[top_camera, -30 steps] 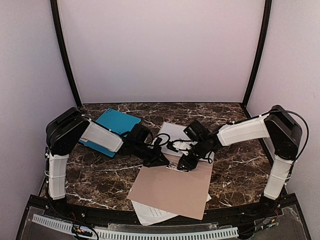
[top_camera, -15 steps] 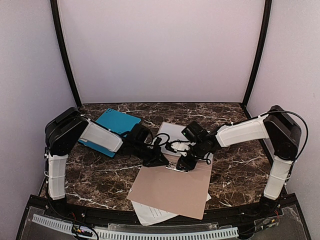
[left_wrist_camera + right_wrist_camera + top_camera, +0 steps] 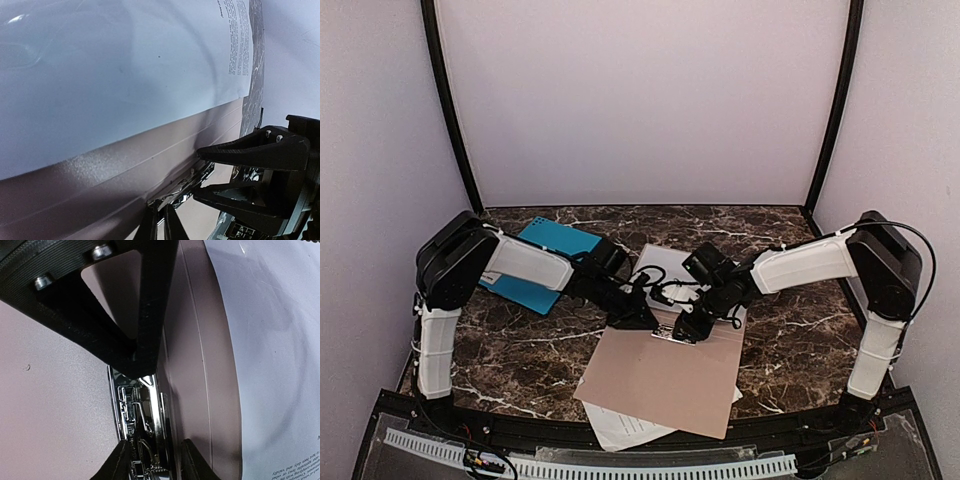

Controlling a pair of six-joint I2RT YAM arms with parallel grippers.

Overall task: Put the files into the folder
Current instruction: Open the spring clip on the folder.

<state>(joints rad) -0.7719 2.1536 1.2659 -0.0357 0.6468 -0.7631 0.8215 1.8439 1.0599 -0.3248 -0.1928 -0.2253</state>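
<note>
Right gripper (image 3: 683,330) has narrowed astride the metal clip (image 3: 142,440), mid-frame — clamped or not, can't tell. Left gripper (image 3: 643,322) sits pinched shut beside it — files (image 3: 665,265) not yet clipped.

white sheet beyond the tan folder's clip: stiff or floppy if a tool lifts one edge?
Likely floppy: the white sheet is thin and looks bowed in the left wrist view. Probably light, so it should slide easily over the tan folder. An edge push would probably buckle it rather than move it whole.
</note>
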